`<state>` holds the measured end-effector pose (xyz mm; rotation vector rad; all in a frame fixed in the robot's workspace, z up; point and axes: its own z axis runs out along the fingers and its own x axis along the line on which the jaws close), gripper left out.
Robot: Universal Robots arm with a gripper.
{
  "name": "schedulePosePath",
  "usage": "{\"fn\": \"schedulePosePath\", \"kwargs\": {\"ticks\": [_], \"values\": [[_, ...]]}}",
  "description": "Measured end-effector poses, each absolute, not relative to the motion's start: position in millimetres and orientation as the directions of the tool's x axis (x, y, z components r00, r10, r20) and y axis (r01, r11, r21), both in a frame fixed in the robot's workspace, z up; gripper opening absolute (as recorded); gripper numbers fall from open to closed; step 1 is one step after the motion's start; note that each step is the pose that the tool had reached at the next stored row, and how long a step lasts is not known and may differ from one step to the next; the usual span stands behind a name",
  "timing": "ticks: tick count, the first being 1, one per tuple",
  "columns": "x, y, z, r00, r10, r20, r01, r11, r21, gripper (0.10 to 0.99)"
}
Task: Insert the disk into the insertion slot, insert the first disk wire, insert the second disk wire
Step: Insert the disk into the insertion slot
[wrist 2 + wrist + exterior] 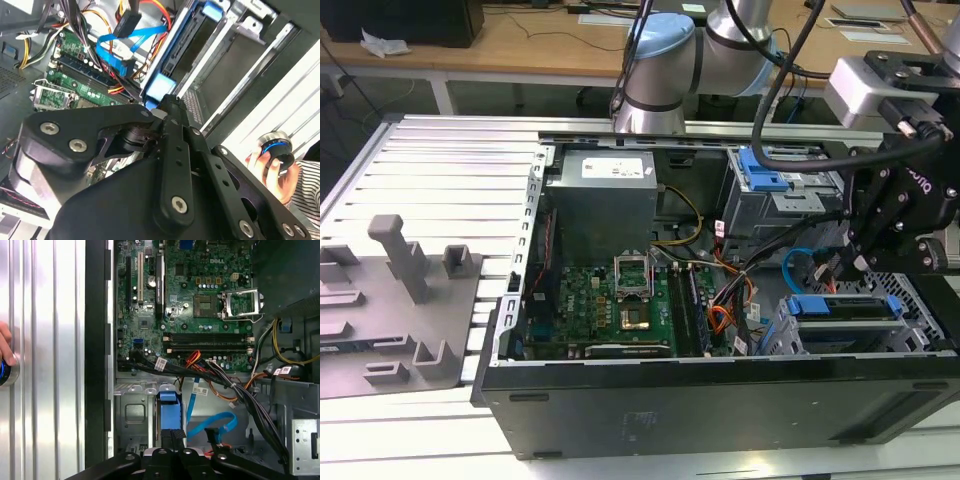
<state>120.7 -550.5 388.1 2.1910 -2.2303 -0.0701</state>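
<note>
The disk [840, 306], in its bright blue carrier, stands on edge in the insertion slot [782, 338], a low grey cage at the case's near corner on the exterior view's right. My black gripper [847, 266] hangs just above the disk. In both wrist views its fingers are pressed together, with the tips [172, 434] at the carrier's blue handle [167, 410]; whether they touch it I cannot tell. The same blue handle [160, 89] shows just past the fingertips [169, 102]. A loose blue flat cable [220, 423] with a dark connector lies beside the cage.
Beside the slot are the motherboard [610, 300], the grey power supply [600, 195] and a taller cage with a blue latch [765, 170]. Black, orange and yellow wires [235, 390] cross near the bay. A person's hand [272, 172] holds a round knob [276, 146] outside the case.
</note>
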Motion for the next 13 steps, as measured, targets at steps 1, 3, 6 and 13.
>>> {"fn": "schedulePosePath", "kwargs": {"ticks": [1,3,6,13], "values": [[124.1,-550.0,388.1,-0.018,-1.0,-0.021,-0.999,0.017,0.043,0.106],[125.7,-550.0,386.7,-0.018,-1.0,-0.021,-0.999,0.017,0.046,0.106],[126.2,-550.0,377.3,-0.018,-1.0,-0.021,-0.999,0.017,0.048,0.106],[126.6,-550.0,360.9,-0.018,-1.0,-0.021,-0.999,0.017,0.049,0.106]]}}
